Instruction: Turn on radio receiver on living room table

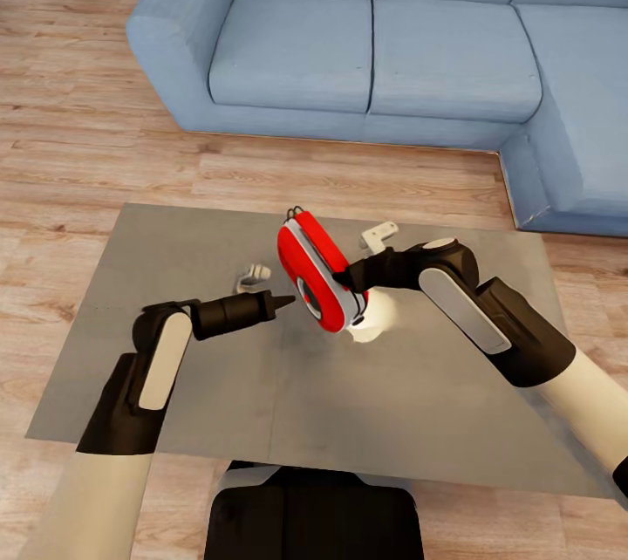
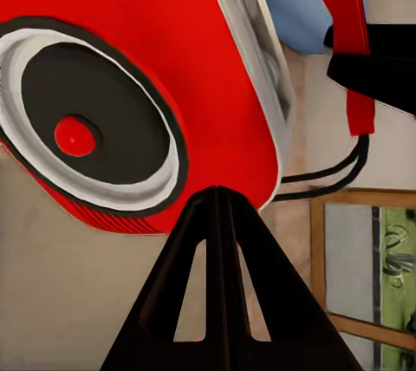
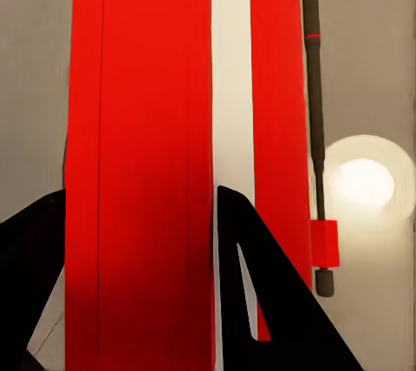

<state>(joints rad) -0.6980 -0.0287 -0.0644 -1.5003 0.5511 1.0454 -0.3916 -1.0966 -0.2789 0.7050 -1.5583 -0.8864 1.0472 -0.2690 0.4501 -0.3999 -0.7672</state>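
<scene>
The red radio receiver (image 1: 316,268) with white trim hangs tilted on edge above the grey table (image 1: 174,263), its thin handle (image 1: 292,213) pointing toward the sofa. My right gripper (image 1: 347,279) is shut on the radio's handle; in the right wrist view the fingers (image 3: 251,284) straddle the red and white bands (image 3: 139,128). My left gripper (image 1: 286,302) is shut, with nothing in it, and its tip sits just short of the radio's face. The left wrist view has the round black dial with a red knob (image 2: 75,135) to the left of the closed tip (image 2: 217,196).
Two small white objects (image 1: 253,274) (image 1: 379,234) lie on the table beside the radio. A bright lamp reflection (image 1: 371,320) glows on the tabletop under it. The blue L-shaped sofa (image 1: 375,45) stands beyond the table on the wood floor (image 1: 78,133).
</scene>
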